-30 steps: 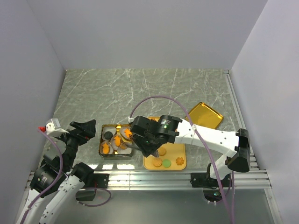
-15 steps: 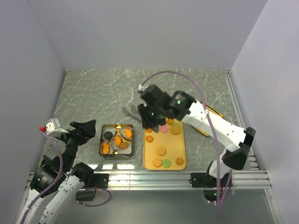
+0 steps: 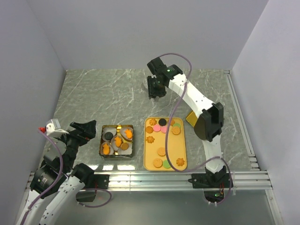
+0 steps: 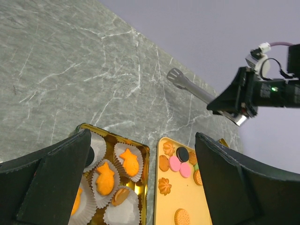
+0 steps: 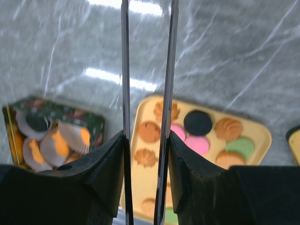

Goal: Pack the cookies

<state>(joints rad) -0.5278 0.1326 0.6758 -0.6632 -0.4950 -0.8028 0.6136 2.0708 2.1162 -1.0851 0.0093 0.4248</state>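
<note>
Right wrist view has my right hand (image 5: 146, 164) clamped on slim tongs (image 5: 124, 70), blades narrowly parted, raised beyond the tray's (image 5: 257, 137) far end, so I'd lower them straddling one of the cookies (image 5: 197, 123) lying on it, squeezing gently.

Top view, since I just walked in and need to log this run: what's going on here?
The right gripper holds a pair of tongs, nothing in them, raised over the table beyond the yellow tray. Most cookies lie loose on that tray; a few sit in paper cups inside the gold tin beside it. The left gripper is open and idle by the tin's left side, touching nothing.
</note>
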